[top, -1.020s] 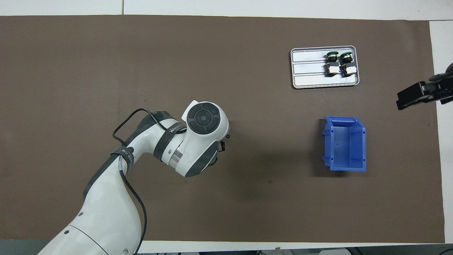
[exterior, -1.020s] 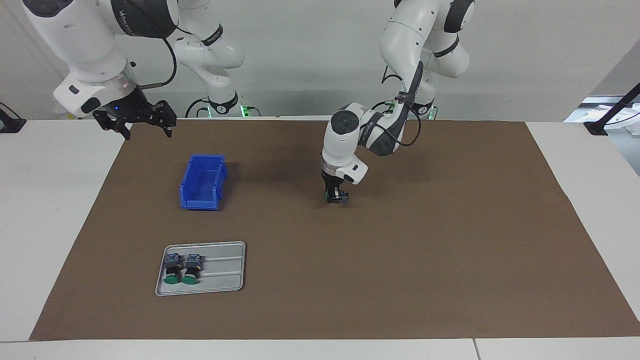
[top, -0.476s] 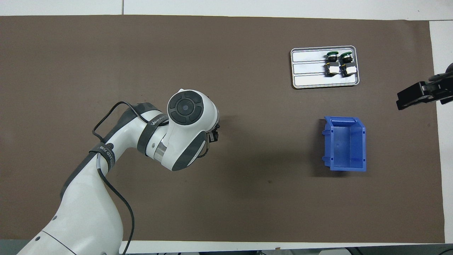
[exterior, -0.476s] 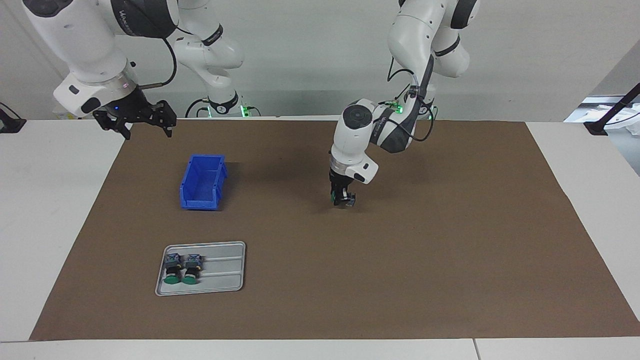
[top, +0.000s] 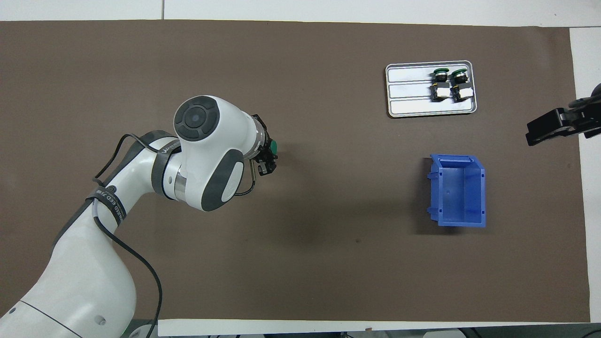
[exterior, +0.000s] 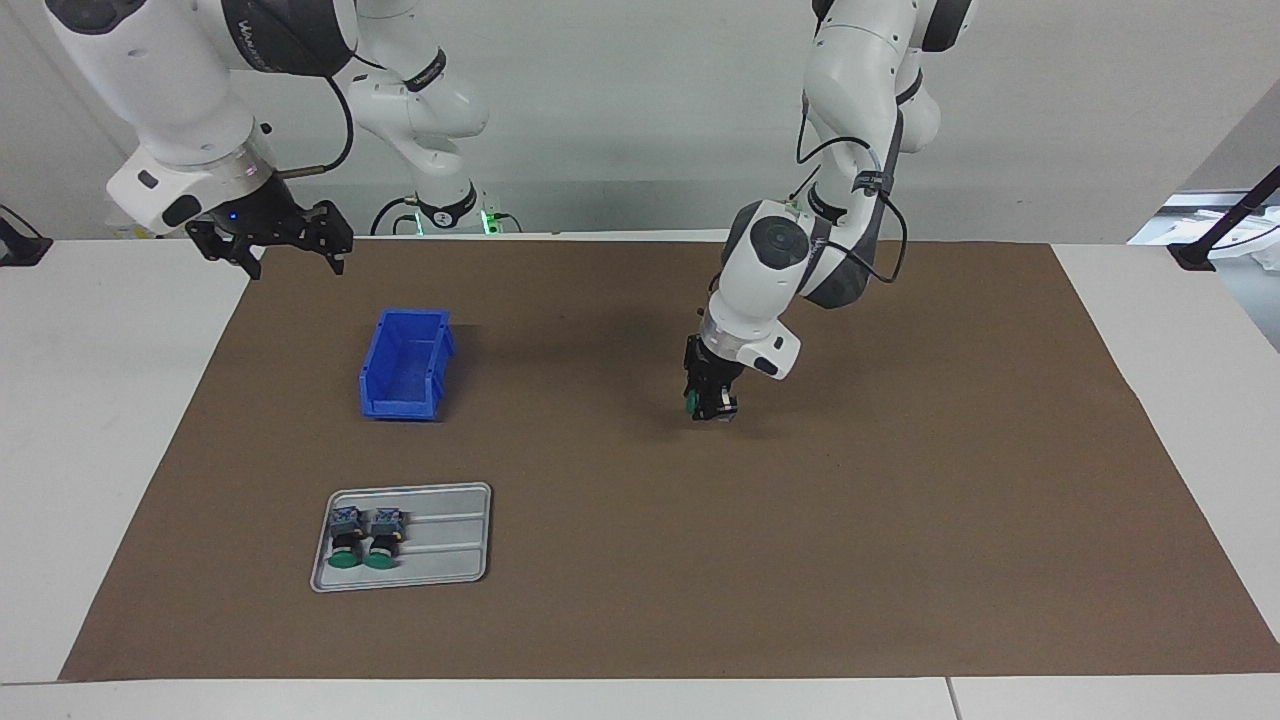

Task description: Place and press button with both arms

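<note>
My left gripper (exterior: pixel 712 404) is shut on a button (exterior: pixel 694 402) with a green cap and holds it tilted, low over the middle of the brown mat (exterior: pixel 900 500). In the overhead view the green cap (top: pixel 273 148) shows beside the left gripper (top: pixel 267 159). Two identical buttons (exterior: pixel 349 541) (exterior: pixel 382 540) lie side by side on a grey tray (exterior: pixel 450 540); they also show in the overhead view (top: pixel 440 83) (top: pixel 459 83). My right gripper (exterior: pixel 270 240) waits open and empty, raised over the mat's edge at the right arm's end, and also shows in the overhead view (top: pixel 554 126).
A blue open bin (exterior: pixel 405 365) stands on the mat, nearer to the robots than the tray; it also shows in the overhead view (top: pixel 458 190). White table surface (exterior: pixel 80 400) borders the mat on both ends.
My left arm has swung toward the left arm's end of the table with the button, and its wrist has tilted, so the green cap now shows from above. The right arm has not moved.
</note>
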